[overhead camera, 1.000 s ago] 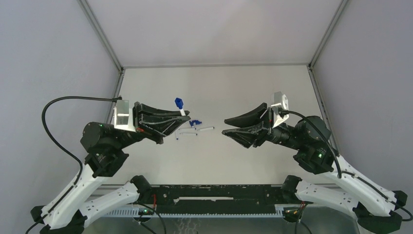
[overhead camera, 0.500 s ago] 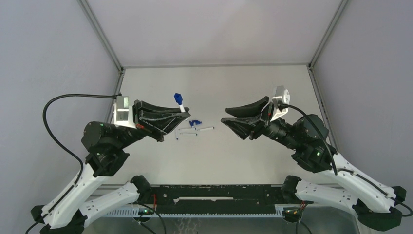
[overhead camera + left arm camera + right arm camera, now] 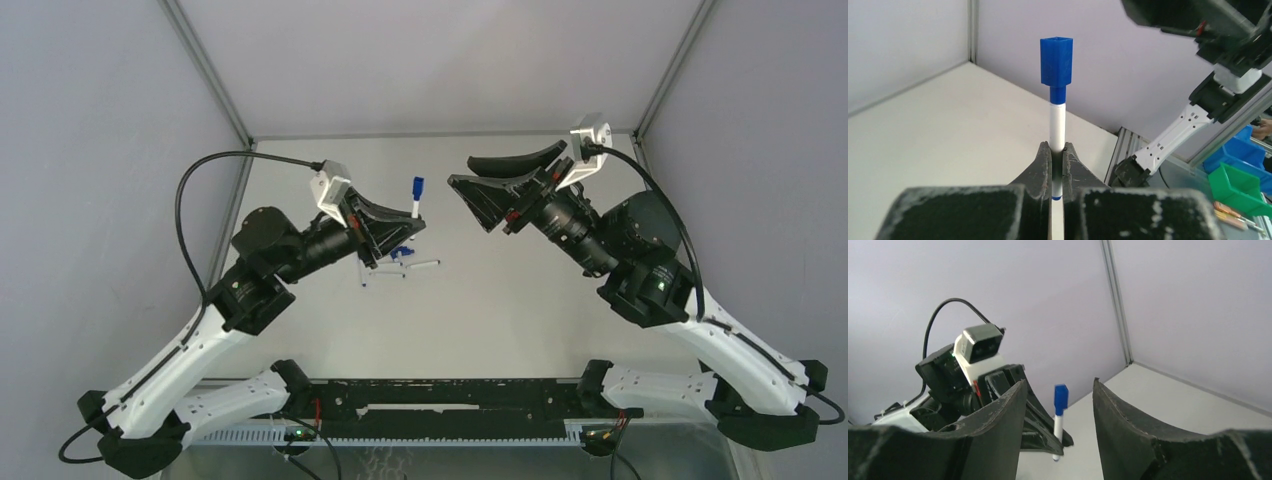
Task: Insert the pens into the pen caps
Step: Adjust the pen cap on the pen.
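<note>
- The left end effector (image 3: 1057, 150) is clamped low on the barrel of a pen (image 3: 1057, 122). It holds the pen upright above the counter (image 3: 520, 300).
- A cap (image 3: 1056, 62) sits on the pen's top end. Full seating cannot be confirmed.
- The right end effector (image 3: 462, 172) has its jaws apart and empty. It is raised, facing the cap.
- Loose pens (image 3: 422, 265) lie on the counter below.
- Handling, as judged: the pen is light, stiff and smooth, so it is liable to pivot. Grip it mid-barrel and press the cap along the axis.
</note>
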